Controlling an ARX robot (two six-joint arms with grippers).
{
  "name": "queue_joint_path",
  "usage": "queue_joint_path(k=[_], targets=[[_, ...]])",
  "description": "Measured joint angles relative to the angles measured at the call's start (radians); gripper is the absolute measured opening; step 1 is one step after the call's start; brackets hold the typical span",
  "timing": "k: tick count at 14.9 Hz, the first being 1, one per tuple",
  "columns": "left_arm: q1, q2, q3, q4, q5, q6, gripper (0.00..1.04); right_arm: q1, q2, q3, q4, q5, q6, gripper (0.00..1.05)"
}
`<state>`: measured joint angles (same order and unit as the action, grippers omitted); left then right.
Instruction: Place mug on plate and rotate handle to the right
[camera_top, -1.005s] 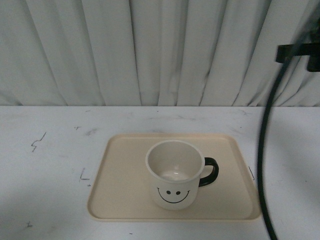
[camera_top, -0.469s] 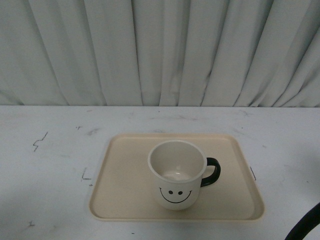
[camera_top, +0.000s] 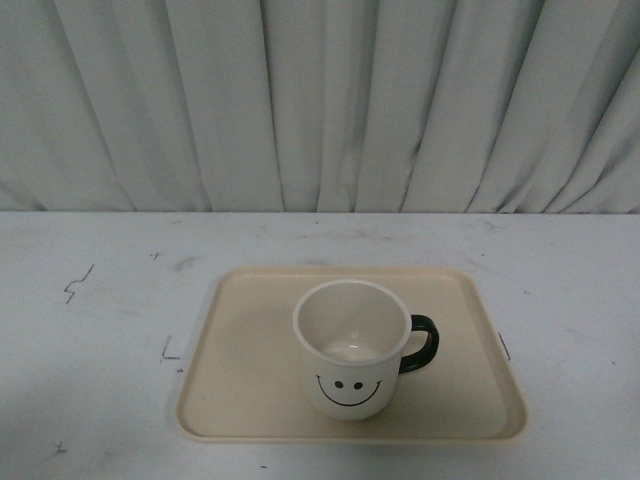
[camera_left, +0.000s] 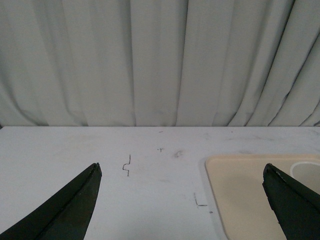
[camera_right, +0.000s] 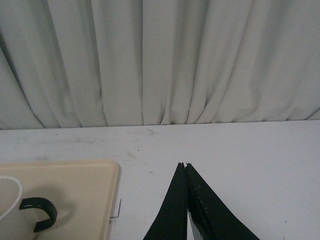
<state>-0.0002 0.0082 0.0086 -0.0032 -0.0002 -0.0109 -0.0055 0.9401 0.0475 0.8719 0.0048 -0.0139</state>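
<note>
The white-cream mug (camera_top: 350, 350) stands upright on the beige plate (camera_top: 240, 380), its smiley face toward the camera and its black handle (camera_top: 423, 343) pointing right. In the front view neither arm shows. My left gripper (camera_left: 182, 167) is open and empty over the table, left of the plate (camera_left: 240, 195); the mug's rim (camera_left: 304, 170) peeks past one finger. My right gripper (camera_right: 184, 165) is shut and empty over bare table, right of the plate (camera_right: 75, 190); the handle (camera_right: 39, 211) and part of the mug's rim (camera_right: 11, 200) show there.
A white table (camera_top: 100, 300) with small pen marks carries the plate. A pleated grey-white curtain (camera_top: 320, 100) hangs along the far edge.
The black cable and arm part at the right of the front view have left the picture. The mug and plate have not moved.
</note>
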Motion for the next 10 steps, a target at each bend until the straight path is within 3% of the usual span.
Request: queue_joint_path(k=[10], targets=[[0.000,0.000,0.000,0.000,0.000,0.000,0.98,0.000,-0.484,-0.036,-0.418,-0.002,0.000,0.02]])
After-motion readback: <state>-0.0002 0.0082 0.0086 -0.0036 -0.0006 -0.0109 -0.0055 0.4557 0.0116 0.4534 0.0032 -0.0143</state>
